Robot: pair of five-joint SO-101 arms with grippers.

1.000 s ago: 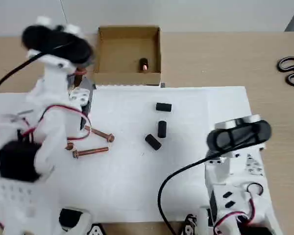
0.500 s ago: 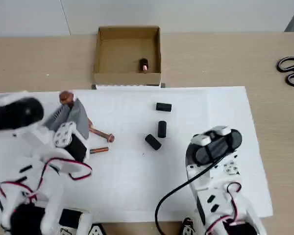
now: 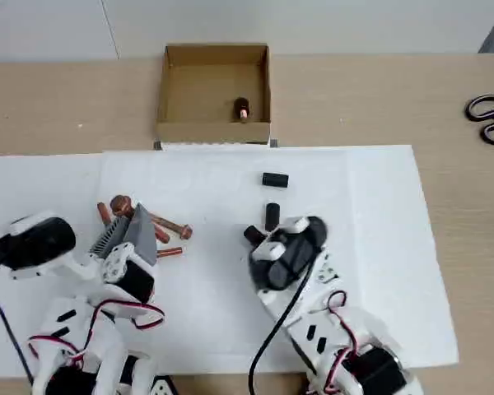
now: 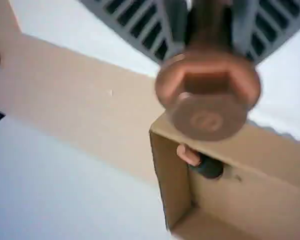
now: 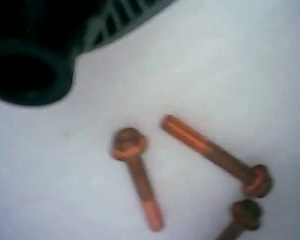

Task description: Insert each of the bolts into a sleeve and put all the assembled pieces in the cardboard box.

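Note:
My left gripper [image 3: 123,217] is shut on a copper bolt [image 3: 119,203], head up, above the left part of the white paper. In the left wrist view that bolt's head [image 4: 207,95] sits between the grey fingers [image 4: 132,22], with the cardboard box [image 4: 215,200] beyond it. Three loose bolts lie close by [image 3: 170,225] [image 3: 170,252] [image 3: 104,214]. My right gripper [image 3: 262,240] is at a black sleeve [image 3: 253,234], which looms close in the right wrist view [image 5: 27,75]. Three more sleeves [image 3: 272,216] [image 3: 274,179] lie just beyond. The box [image 3: 174,90] holds one assembled piece [image 3: 242,109].
White paper [image 3: 379,206] covers the near table. Scissors [image 3: 490,118] lie at the far right edge on bare wood. The right wrist view looks across the paper to the loose bolts [image 5: 137,175] [image 5: 212,155] [image 5: 245,215].
My left gripper has drawn back from near the box toward the front left, carrying the bolt. The right arm has swung left and forward to the cluster of sleeves.

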